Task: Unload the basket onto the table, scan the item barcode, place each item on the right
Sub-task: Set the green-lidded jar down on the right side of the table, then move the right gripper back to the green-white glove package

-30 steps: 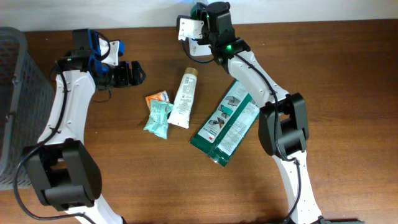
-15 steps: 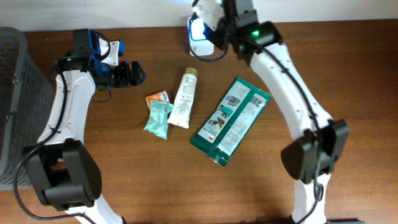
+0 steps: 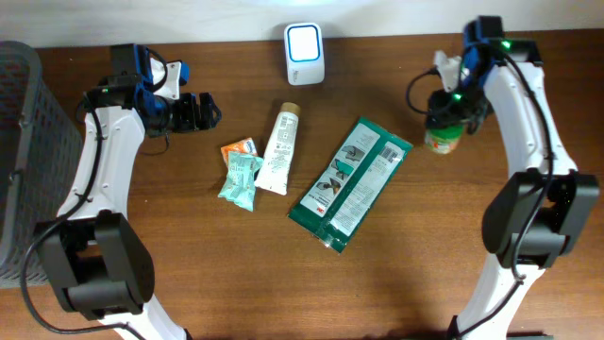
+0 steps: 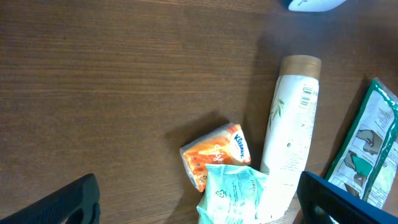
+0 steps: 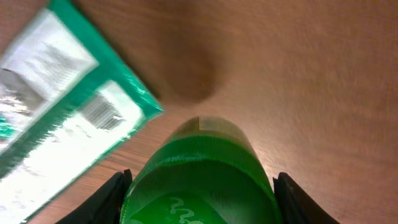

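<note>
Between the fingers of the right gripper point(image 5: 200, 194), the wrist camera gave me the green bottle point(image 5: 199, 165) filling the low frame, with the jaws clamped on its two sides and a tan patch at its far end. Just past it lay one corner of the green pouch point(image 5: 59, 112), white printed panels up, near the bottle but apart from it.

Only the overhead placed that grip: right side of the table point(image 3: 528, 283), well apart from the white scanner point(image 3: 304, 42) at the far edge.

The left wrist camera showed plainly what the overhead made small. The orange tissue pack point(image 4: 214, 152) lay partly under the teal packet point(image 4: 233, 193), and the white tube point(image 4: 287, 143) touched the packet's side. The left gripper point(image 3: 200, 111) had its jaws wide apart, gripping nothing.

The overhead alone showed the grey basket point(image 3: 24, 142) hard against the left edge.

Open wood: a broad band along the near edge, a gap between pouch and bottle, and a strip between tube cap and scanner.
</note>
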`<state>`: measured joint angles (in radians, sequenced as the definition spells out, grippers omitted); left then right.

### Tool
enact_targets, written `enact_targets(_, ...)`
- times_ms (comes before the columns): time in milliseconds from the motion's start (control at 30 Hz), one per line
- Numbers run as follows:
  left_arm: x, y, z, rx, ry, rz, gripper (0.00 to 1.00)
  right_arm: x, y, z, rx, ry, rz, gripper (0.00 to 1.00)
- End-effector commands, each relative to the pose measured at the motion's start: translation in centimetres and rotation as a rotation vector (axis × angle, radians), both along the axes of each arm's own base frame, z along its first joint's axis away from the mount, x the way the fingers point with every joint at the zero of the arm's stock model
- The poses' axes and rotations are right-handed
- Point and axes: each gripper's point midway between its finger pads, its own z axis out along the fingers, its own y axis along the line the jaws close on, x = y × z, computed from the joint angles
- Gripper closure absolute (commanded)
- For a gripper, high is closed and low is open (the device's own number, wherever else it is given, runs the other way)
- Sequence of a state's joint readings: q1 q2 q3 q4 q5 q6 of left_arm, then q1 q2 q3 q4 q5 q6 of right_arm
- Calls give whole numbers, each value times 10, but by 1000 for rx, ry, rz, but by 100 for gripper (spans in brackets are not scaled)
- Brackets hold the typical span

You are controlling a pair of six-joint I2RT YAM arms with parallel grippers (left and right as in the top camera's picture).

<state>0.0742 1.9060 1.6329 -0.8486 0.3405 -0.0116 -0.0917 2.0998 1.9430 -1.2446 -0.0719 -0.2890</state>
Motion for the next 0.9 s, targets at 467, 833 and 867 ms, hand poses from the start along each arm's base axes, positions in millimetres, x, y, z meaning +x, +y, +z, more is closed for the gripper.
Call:
enact_targets(467,5,1,2,2,-10,-1,1,-1,-130,-37,20,-122,-349,12)
enact_targets(833,5,2,2,2,-10,0,1,18,-34,88,432,-150,-436,2)
enact_targets(867,5,4,2,2,-10,6,1,16,-10,92,481,-123,-396,2)
